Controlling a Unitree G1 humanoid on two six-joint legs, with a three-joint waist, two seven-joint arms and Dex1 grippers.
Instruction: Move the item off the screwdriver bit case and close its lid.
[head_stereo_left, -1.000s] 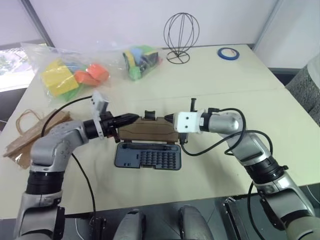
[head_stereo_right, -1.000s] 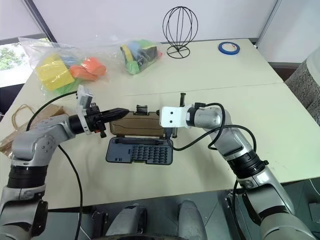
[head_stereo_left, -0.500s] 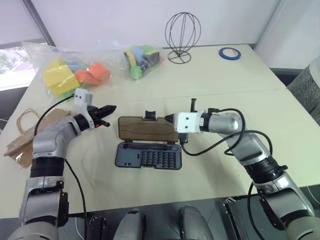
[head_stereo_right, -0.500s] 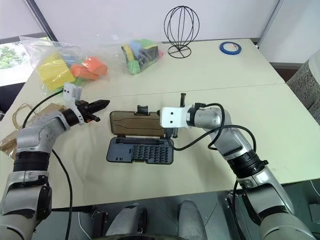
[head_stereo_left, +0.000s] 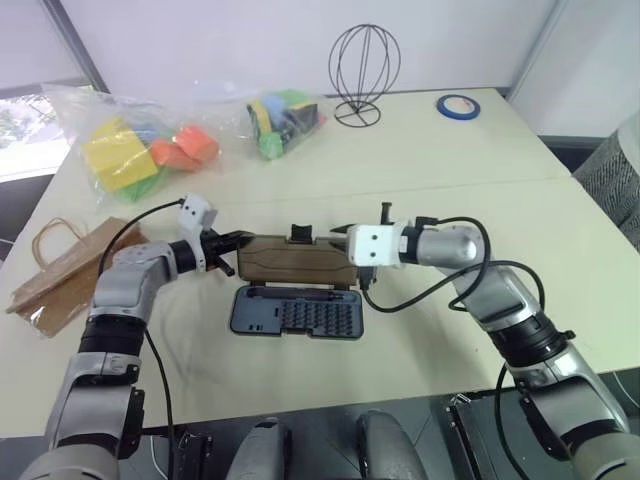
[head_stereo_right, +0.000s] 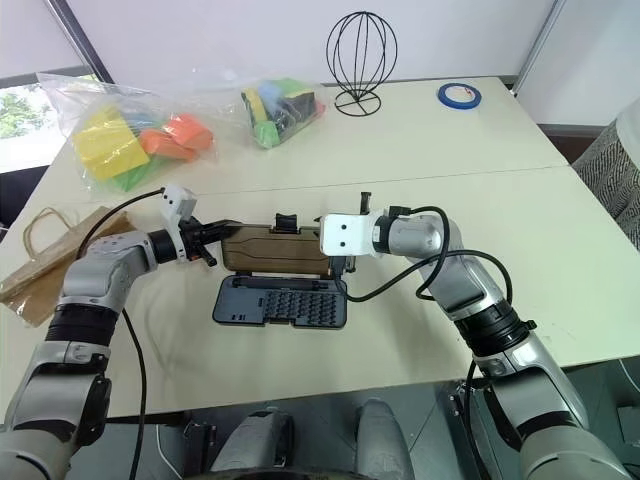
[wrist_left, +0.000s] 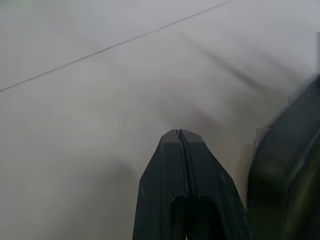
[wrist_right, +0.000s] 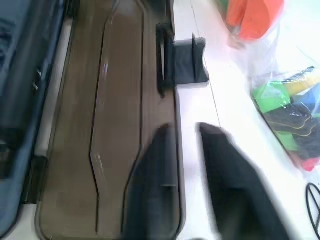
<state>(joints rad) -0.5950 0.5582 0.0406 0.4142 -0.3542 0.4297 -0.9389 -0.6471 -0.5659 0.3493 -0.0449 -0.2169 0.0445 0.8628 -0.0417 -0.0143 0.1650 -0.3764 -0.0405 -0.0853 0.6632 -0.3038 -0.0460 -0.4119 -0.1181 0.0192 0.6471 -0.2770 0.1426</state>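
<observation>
Plastic lid (head_stereo_left: 298, 259): smoky brown, translucent, stiff; lies swung open flat on the table (head_stereo_left: 420, 170), hinged along the far edge of the tray.
Case tray (head_stereo_left: 296, 313): dark grey-blue, rows of small bits exposed; sits at the table's middle, nearer the robot than its lid.
Paper bag (head_stereo_left: 66, 272): brown kraft, creased, loop handles; lies at the table's left edge, well apart from the case, so the clearing step looks complete.
Handling judgement: lid is light and rigid but likely slippery; best taken at its far long edge or beside the black latch tab (head_stereo_left: 298, 234) and folded over toward the tray.
Left gripper (head_stereo_left: 236, 240): fingers pressed together, holding nothing, tip just beside the lid's left end.
Right gripper (wrist_right: 186, 150): fingers parted astride the lid's far edge near its right end; contact not confirmed.
Right wrist view: shows the straddle and latch tab close up.
Head views: show both arms flanking the lid and the bag's resting place.
Left wrist view: shows closed fingertips (wrist_left: 178, 145) above bare table.
</observation>
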